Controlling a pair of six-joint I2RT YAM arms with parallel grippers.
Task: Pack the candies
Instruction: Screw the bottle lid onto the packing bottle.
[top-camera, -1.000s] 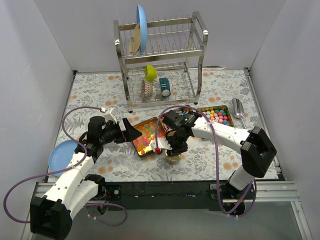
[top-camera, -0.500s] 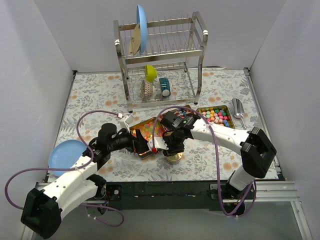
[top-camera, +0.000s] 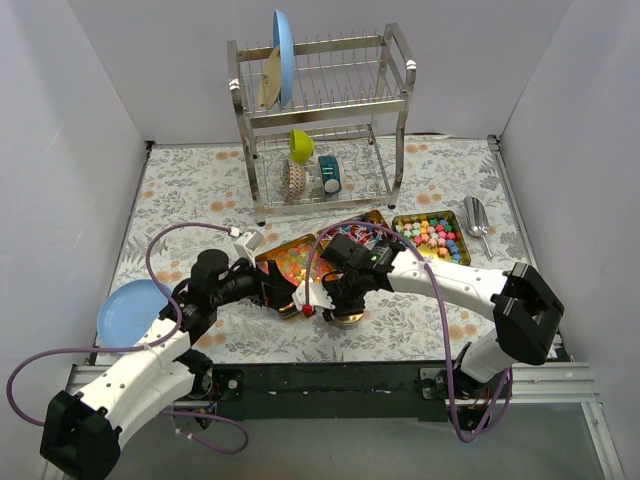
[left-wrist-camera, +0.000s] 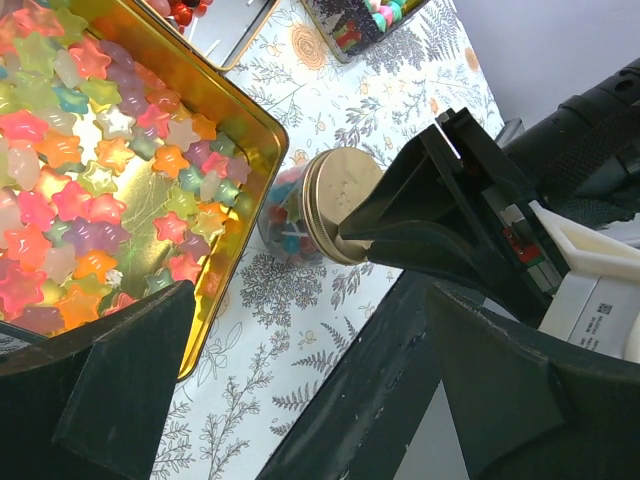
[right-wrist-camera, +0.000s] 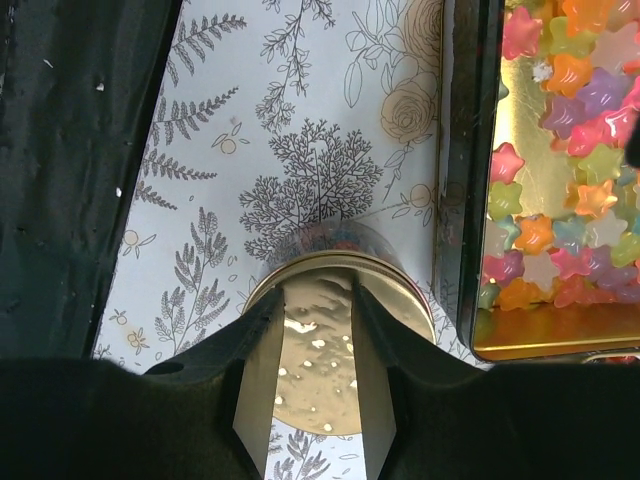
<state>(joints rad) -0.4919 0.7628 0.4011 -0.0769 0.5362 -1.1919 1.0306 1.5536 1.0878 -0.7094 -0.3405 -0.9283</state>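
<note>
You are in a lab robot cell staged as a kitchen — plain white panels (top-camera: 60, 150) wall in a floral tablecloth (top-camera: 190, 190), a steel dish rack (top-camera: 340, 103) and a black mounting rail (top-camera: 330, 385).

White walls (top-camera: 85, 120) enclose a floral-patterned table (top-camera: 190, 190) holding a dish rack (top-camera: 330, 100).

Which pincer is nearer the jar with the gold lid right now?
Right. The right pincer is directly over the jar, its fingers against the gold lid. The left pincer is off to the jar's side, over the near corner of the tin.
</note>
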